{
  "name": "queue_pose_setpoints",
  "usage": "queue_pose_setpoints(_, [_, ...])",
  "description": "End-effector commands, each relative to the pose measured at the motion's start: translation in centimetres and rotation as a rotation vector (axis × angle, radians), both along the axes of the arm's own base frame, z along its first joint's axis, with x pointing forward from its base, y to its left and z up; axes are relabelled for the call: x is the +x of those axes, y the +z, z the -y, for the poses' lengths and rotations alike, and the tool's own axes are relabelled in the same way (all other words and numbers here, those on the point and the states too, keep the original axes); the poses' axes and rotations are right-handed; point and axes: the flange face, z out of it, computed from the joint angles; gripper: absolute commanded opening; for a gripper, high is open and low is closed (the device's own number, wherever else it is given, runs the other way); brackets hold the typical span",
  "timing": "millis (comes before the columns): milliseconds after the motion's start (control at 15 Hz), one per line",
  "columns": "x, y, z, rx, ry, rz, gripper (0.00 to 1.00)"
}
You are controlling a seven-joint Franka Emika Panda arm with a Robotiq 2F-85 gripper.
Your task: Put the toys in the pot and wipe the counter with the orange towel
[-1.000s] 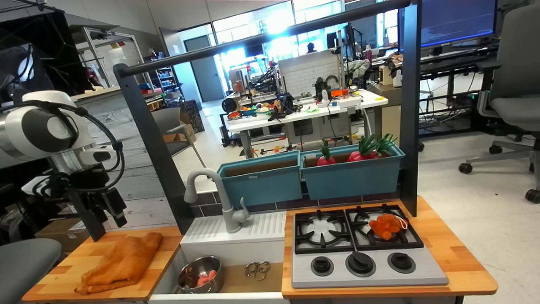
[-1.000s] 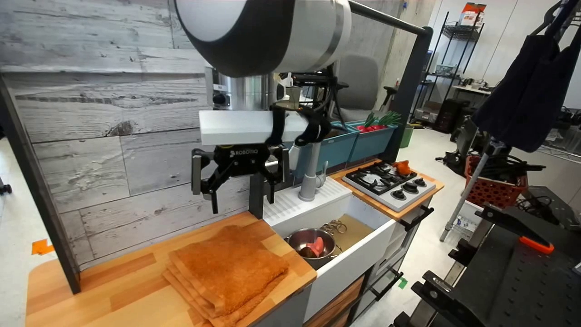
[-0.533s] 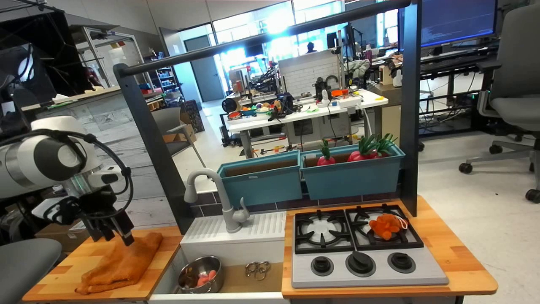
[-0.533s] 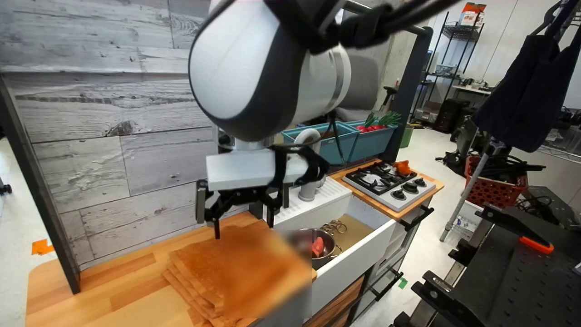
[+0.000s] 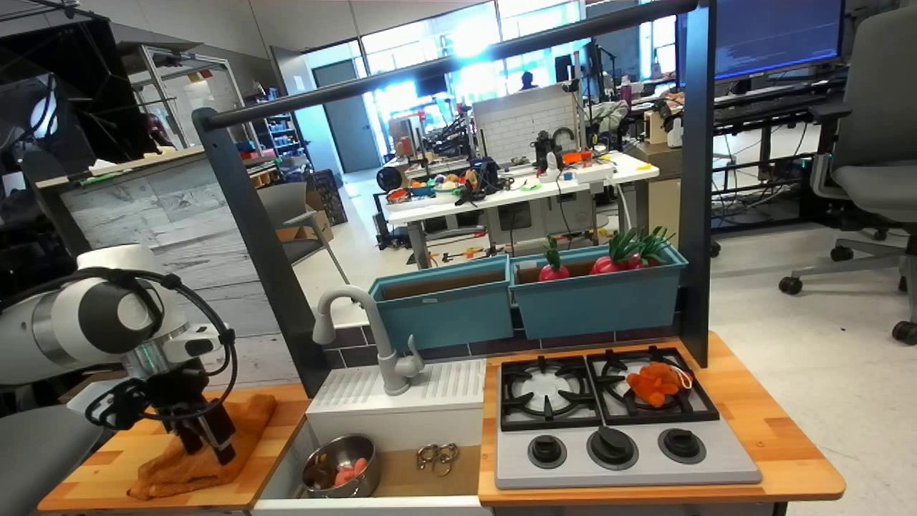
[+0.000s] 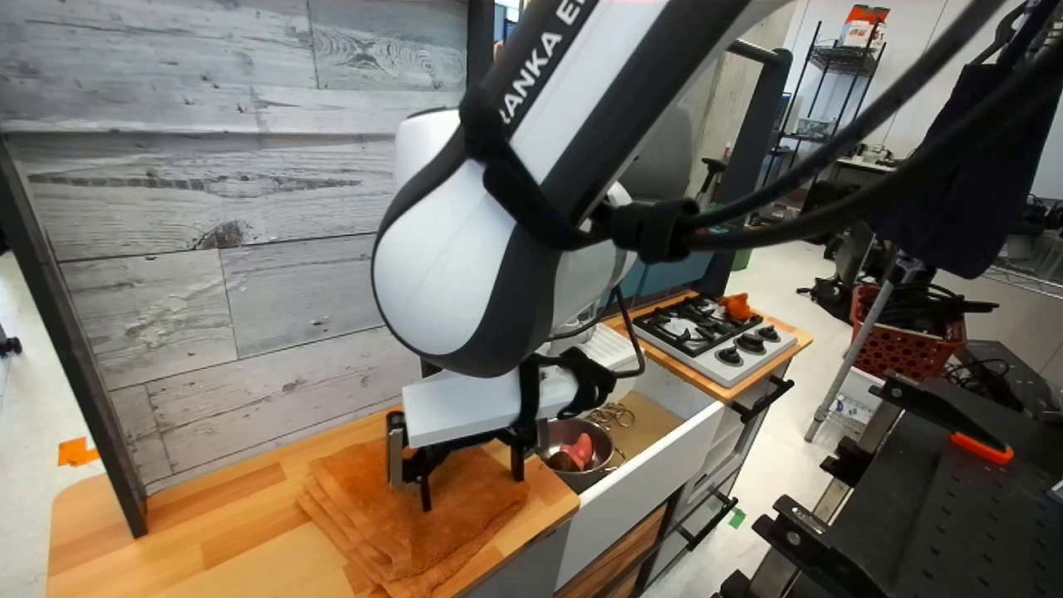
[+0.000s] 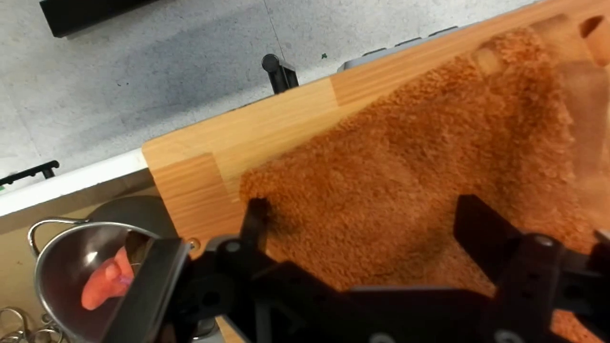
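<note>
You have the pincer (image 6: 472, 492) spread wide over the folded orange towel (image 7: 405, 157) on the bench (image 6: 183, 540), contact unclear; a pink toy (image 7: 106, 282) lies inside the metal pot (image 7: 59, 276) in the sink (image 5: 401, 430).

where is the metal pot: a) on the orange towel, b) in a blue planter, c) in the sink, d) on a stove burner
c, since both exterior views show the metal pot standing inside the white sink.
</note>
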Motion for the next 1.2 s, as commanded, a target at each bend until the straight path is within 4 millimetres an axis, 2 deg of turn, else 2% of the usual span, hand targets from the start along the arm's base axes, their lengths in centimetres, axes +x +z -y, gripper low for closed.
queue_pose_setpoints(0, [0.5, -0.7, 0.3, -0.012, -0.028, -0.027, 1.00])
queue_pose_setpoints(200, [0.5, -0.9, -1.4, -0.002, -0.019, -0.029, 1.00])
queue_pose_setpoints(467, [0.4, -2.8, -4.0, -0.027, 0.017, 0.005, 1.00])
queue_pose_setpoints(600, [0.8, -3.7, -4.4, -0.046, 0.005, 0.007, 1.00])
queue_pose_setpoints(667, [1.3, -4.0, -4.1, -0.060, -0.010, 0.012, 1.00])
queue_pose_setpoints(800, [3.0, -3.4, -2.2, -0.075, -0.086, -0.006, 1.00])
queue_pose_setpoints(1133, [6.3, -1.2, 4.2, -0.093, -0.292, -0.078, 1.00])
